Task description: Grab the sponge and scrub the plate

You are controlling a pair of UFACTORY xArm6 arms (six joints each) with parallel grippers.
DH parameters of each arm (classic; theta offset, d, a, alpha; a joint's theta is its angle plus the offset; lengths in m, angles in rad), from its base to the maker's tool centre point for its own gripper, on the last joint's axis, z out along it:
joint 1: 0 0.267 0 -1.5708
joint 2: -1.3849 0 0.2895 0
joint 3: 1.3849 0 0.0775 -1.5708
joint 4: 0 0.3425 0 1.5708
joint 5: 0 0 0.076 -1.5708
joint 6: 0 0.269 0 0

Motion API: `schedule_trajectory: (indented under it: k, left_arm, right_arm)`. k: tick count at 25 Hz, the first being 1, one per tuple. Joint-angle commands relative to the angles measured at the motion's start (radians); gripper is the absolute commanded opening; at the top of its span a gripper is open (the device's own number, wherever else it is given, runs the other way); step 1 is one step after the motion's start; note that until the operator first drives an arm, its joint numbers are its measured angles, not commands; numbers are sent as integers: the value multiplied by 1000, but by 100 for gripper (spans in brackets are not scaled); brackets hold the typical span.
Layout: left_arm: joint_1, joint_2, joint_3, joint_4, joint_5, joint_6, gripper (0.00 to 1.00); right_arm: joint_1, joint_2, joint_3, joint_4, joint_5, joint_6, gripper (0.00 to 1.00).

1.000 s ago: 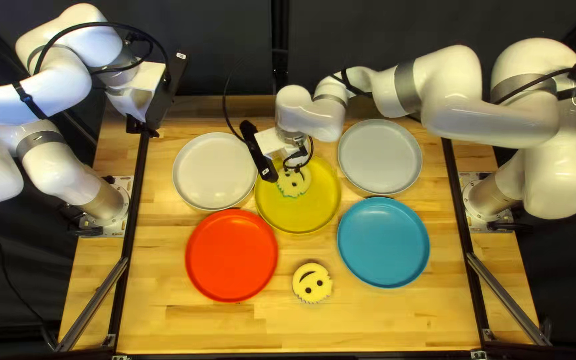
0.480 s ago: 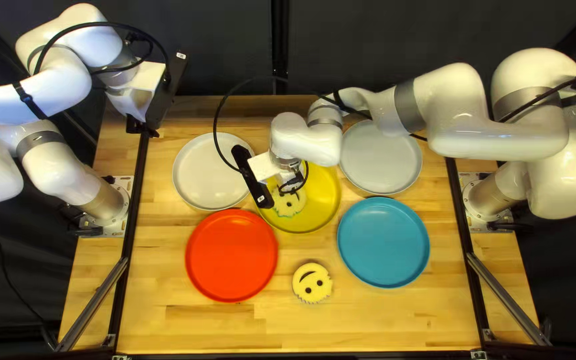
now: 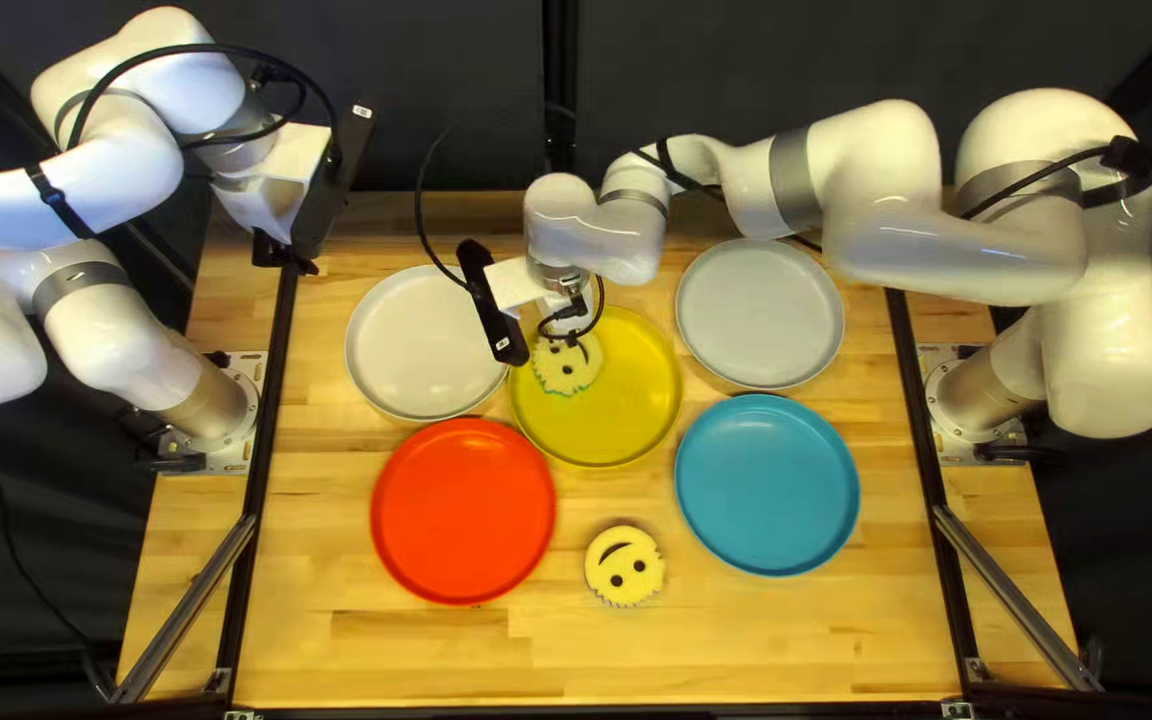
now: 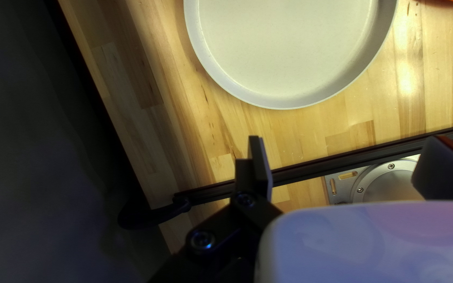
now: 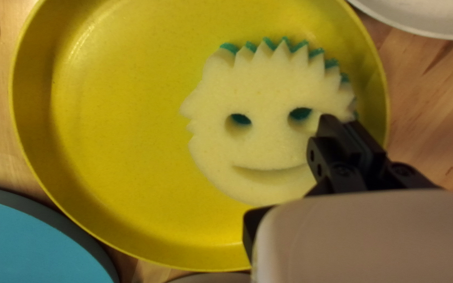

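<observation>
Over the yellow plate (image 3: 630, 400) hangs my right gripper (image 3: 568, 318), its fingertips hidden in the top left view. The pale yellow face-shaped sponge (image 3: 566, 367) lies in that plate, toward its upper left side. In the right wrist view my gripper (image 5: 342, 128) is shut on the sponge (image 5: 263, 141) near one eye hole, over the yellow plate (image 5: 116, 131). A second face sponge (image 3: 624, 566) rests on the wood below the yellow plate. My left gripper (image 3: 286, 256) is raised beyond the table's left rail; in its wrist view this gripper (image 4: 352, 157) stands open and holds nothing.
A white plate (image 3: 423, 347) sits left of the yellow one, a grey plate (image 3: 760, 314) right of it. Nearer the front are a red plate (image 3: 463, 514) and a blue plate (image 3: 766, 487). The right arm (image 3: 856, 194) reaches across above the grey plate's far side.
My right gripper and the sponge first shifted toward the table's front, then back toward the far side, ending slightly farther left in the yellow plate. The left arm stayed still.
</observation>
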Motion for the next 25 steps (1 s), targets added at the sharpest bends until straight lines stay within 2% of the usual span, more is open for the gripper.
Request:
schedule_trajectory:
  k: [1, 5, 11, 15, 17, 20, 25]
  left_arm:
    - [0, 0, 0, 0, 0, 0, 100]
    - [0, 0, 0, 0, 0, 0, 100]
    - [0, 0, 0, 0, 0, 0, 100]
    - [0, 0, 0, 0, 0, 0, 100]
    - [0, 0, 0, 0, 0, 0, 100]
    - [0, 0, 0, 0, 0, 0, 100]
    - [0, 0, 0, 0, 0, 0, 100]
  right_arm:
    - [51, -44, 71, -3, -52, 18, 0]
    - [76, -83, 141, -9, -88, 19, 0]
    - [91, -188, 305, -32, -140, 27, 0]
    - [85, -226, 359, -46, -136, 30, 0]
    - [84, -225, 355, -47, -129, 30, 0]
    - [90, -186, 297, -54, -111, 38, 0]
    - [85, -94, 151, -70, -72, 30, 0]
